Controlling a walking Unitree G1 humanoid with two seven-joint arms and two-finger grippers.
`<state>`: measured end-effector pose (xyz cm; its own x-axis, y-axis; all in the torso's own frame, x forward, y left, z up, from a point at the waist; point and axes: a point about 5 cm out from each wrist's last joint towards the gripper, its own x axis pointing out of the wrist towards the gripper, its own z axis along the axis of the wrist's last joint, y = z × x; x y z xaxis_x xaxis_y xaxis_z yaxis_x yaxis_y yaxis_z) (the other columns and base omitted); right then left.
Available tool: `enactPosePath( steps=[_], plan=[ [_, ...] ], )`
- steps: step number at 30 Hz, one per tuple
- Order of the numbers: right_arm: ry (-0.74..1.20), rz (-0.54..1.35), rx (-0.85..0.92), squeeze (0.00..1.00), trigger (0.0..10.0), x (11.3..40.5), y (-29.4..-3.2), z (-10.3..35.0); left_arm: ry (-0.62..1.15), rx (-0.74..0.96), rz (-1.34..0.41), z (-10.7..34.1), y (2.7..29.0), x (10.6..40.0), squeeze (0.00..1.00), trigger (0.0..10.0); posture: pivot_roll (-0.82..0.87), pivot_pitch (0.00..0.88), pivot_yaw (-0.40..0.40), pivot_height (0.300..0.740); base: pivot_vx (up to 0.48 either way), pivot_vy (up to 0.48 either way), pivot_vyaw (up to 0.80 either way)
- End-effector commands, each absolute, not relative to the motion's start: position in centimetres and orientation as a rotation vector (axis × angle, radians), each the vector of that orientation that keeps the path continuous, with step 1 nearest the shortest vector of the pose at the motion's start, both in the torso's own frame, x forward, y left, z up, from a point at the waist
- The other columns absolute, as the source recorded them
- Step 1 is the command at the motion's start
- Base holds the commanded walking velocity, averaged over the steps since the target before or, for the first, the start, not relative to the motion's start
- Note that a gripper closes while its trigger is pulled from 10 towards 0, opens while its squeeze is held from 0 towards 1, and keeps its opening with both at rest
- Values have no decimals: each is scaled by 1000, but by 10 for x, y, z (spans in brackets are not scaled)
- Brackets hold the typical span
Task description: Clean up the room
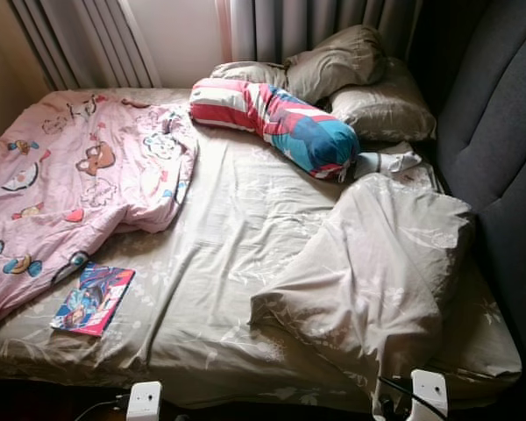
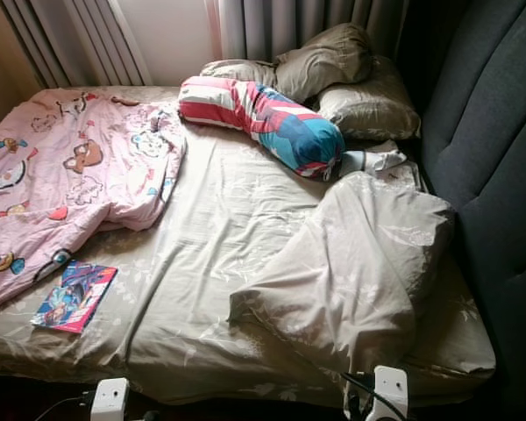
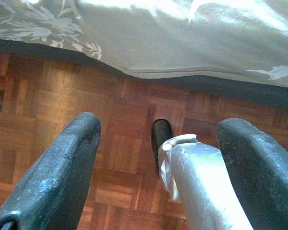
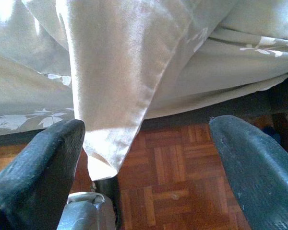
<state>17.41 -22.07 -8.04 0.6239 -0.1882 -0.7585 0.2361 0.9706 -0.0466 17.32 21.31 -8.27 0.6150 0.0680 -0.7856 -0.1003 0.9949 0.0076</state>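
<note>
The robot stands at the near edge of the bed [image 1: 228, 237], both arms low, nothing held. The left gripper [image 3: 158, 158] hangs over the wood floor [image 3: 53, 76] just off the bed's edge, fingers [image 3: 62, 163] wide apart. The right gripper [image 4: 149, 163] has its fingers [image 4: 38, 167] apart too, with a corner of the beige duvet [image 1: 377, 272] drooping between them, untouched as far as I can tell.

That duvet lies crumpled on the right half of the bed, its long axis running from near edge toward the headboard [image 1: 500, 149], and its near corner spills over the edge straight ahead of the right gripper. So the right arm is plainly the nearer one for it. The pink blanket [image 1: 70, 184] is bunched at far left, a book [image 1: 94, 300] near left and closest to the left arm, a striped bolster [image 1: 276, 123] slanting before the pillows [image 1: 368, 88].

Likely first move: the right gripper closing on that hanging corner.
</note>
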Motion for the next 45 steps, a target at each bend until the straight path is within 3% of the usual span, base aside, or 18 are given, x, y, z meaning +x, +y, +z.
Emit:
enactPosePath(
  steps=[1, 26, 30, 33, 40, 45],
  plan=[
    [874, -244, 69, 0, 10000, 170, -218, -83, 926, -25, 100, -85, 216, 167, 0, 10000, -43, 46, 47, 740, 0, -240, 0],
    [642, -235, 117, 0, 10000, 209, -218, -58, 813, -2, 101, -79, 218, 171, 0, 10000, -56, 26, 53, 740, 0, -48, 0],
    [532, -245, 133, 0, 10000, 224, -216, -45, 536, 32, 58, -42, 220, 224, 0, 10000, -61, 26, 55, 740, 0, 0, 0],
    [492, -250, 138, 0, 10000, 228, -214, -41, 490, 28, 47, -36, 218, 230, 0, 10000, -59, 35, 53, 740, 0, 0, 0],
    [530, -257, 141, 0, 10000, 220, -213, -48, 524, 5, 68, -42, 218, 224, 0, 10000, -52, 54, 49, 740, 0, 0, 0],
    [541, -250, 136, 0, 10000, 219, -210, -49, 590, 6, 76, -51, 221, 211, 0, 10000, -52, 62, 48, 740, 0, -272, -756]
  ],
)
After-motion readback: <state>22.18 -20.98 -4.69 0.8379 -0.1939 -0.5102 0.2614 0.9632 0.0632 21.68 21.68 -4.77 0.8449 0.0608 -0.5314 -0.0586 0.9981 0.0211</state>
